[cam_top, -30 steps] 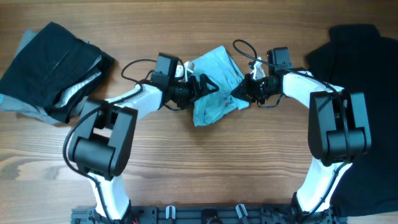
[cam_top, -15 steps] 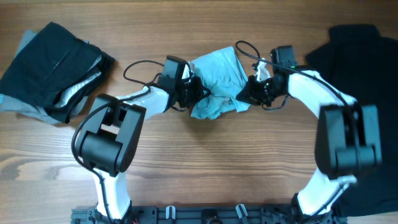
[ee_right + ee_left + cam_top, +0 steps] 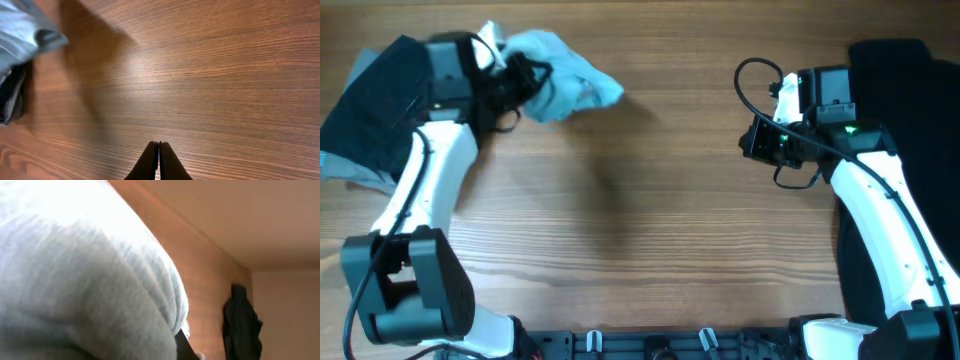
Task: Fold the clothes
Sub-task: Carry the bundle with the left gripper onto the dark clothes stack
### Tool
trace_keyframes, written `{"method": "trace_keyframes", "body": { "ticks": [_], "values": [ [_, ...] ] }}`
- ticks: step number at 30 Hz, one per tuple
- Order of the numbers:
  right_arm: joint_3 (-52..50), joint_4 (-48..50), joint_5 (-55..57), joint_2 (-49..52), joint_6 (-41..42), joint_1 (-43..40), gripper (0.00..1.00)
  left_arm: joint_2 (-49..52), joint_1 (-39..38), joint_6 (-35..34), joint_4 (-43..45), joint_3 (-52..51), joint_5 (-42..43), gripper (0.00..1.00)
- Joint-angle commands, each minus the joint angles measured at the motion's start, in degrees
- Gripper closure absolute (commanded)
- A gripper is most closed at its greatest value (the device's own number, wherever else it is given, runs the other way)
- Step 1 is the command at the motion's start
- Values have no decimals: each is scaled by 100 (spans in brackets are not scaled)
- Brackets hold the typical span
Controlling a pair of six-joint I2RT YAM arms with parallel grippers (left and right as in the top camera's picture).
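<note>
Left gripper (image 3: 525, 76) first: it is in the air left of the middle of the table (image 3: 650, 250), clenched on a bunched light blue cloth (image 3: 568, 88) that spills out to the right of it. In that arm's wrist camera the cloth fills about the left half of the view, pale and washed out. I cannot see the fingers there, so I take the grasp from the overhead view. Just left of this gripper, partly under the arm, lies a pile of dark clothes (image 3: 380, 110) with a grey piece showing at its edges.

My right gripper (image 3: 750, 140) is on the right half of the table, well apart from the cloth and pointing left. Its wrist camera shows the two fingers pressed flat together, holding nothing, above plain wood grain. The blue cloth shows in the upper left corner of that view, and its shadow falls across the boards.

I see a dark garment (image 3: 910, 120) spread along the right edge beside the right arm. A black cable (image 3: 760, 75) loops out from that wrist. Any marking on the arms is too small for me to read.
</note>
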Motion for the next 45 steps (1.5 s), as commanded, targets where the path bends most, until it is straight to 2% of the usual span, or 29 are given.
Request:
{"method": "trace_keyframes", "body": {
  "ticks": [1,5,9,12,13,14,15,19,22,25,26,27,28,31,32,33,34,36,38,41,42,45],
  "values": [
    [7,-66,-157,-83,63,-9,94,-125,579,498,63,920,87,96],
    [7,-105,-221,-83,61,-7,94,-125,1655,546,-92,1353,68,96],
    [7,-127,-221,-83,63,-7,94,-83,2798,1281,-901,1353,-236,96],
    [7,-79,-219,-83,212,-9,95,-74,3381,1438,-1849,1353,-754,96],
    [7,-74,-223,-85,214,-9,94,-74,3523,1438,-2052,1353,-1261,44],
    [7,-81,-221,-85,210,-9,94,-74,3598,1438,-2155,1353,-1440,7],
    [7,-79,-223,-85,214,-9,94,-74,3687,1432,-2299,1353,-1453,0],
    [7,-72,-219,-85,205,-9,94,-225,4312,1408,-3383,1360,-1344,0],
    [7,-33,-219,-83,203,-9,94,-546,4671,1414,-3499,1360,-483,0],
    [7,-37,-216,-83,190,-9,94,-975,4778,1414,-3534,1360,-293,1],
    [7,-33,-214,-85,190,-9,94,-1005,4706,1414,-3534,1360,-293,30],
    [7,-11,-212,-83,190,-9,94,-990,4586,1506,-3530,1353,-321,73],
    [7,11,-214,-83,192,-9,94,-927,4452,1663,-3530,1346,-437,96],
    [7,46,-216,-83,205,-9,94,-98,3648,1755,-3464,1266,-2004,96],
    [7,42,-216,-83,201,-9,94,234,3515,1755,-3451,1257,-2188,96],
    [7,44,-216,-85,197,-9,94,1078,3274,1755,-3270,1257,-2210,93],
    [7,44,-216,-85,190,-9,94,1272,3217,1725,-3211,1257,-2199,91],
    [31,15,-212,-109,181,-9,94,1478,3034,1718,-3082,1296,-2120,73],
    [136,94,79,-378,107,-9,95,1220,2881,1919,-3268,1722,-1849,48],
    [256,398,437,-1097,-278,-9,95,472,2680,2061,-4140,2785,-1707,30],
    [256,590,496,-1502,-472,-9,94,4,2535,2354,-4529,3209,-1543,24],
    [256,710,452,-2485,-914,-9,94,-1226,2138,2485,-5206,3390,-1537,7]
  ]
}}
